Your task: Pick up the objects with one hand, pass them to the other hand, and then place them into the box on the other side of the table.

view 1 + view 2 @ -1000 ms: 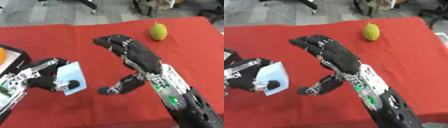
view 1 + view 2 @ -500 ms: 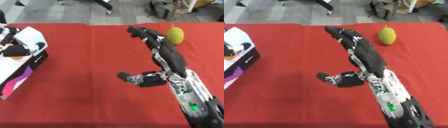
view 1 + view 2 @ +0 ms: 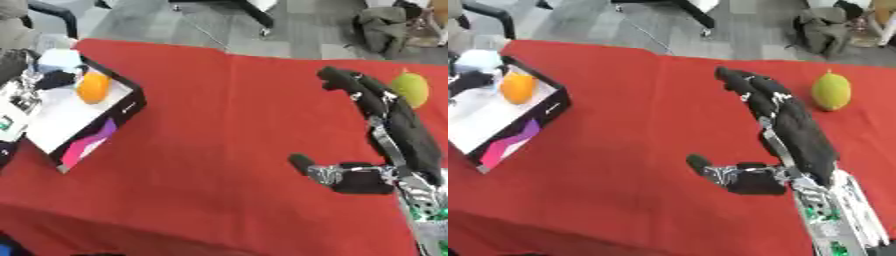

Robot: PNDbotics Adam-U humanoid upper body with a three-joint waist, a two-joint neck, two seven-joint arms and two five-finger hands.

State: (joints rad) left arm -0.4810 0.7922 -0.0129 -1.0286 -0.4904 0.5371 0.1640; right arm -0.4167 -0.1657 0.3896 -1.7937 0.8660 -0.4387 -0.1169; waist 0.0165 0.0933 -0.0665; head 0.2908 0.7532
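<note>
The right hand hangs over the red bench at centre right of the frame, empty, its fingers stretched straight toward the upper middle and the thumb held out to the lower left. Just beyond the back of the hand, to the upper right, a yellow-green fruit sits on the cloth, near the hand but apart from it. Bare cloth lies between the hand and the box at the left edge. An orange lies in the box's far end. At its upper left corner the left hand shows as dark fingers beside a pale blue object; whether they grip it cannot be told.
</note>
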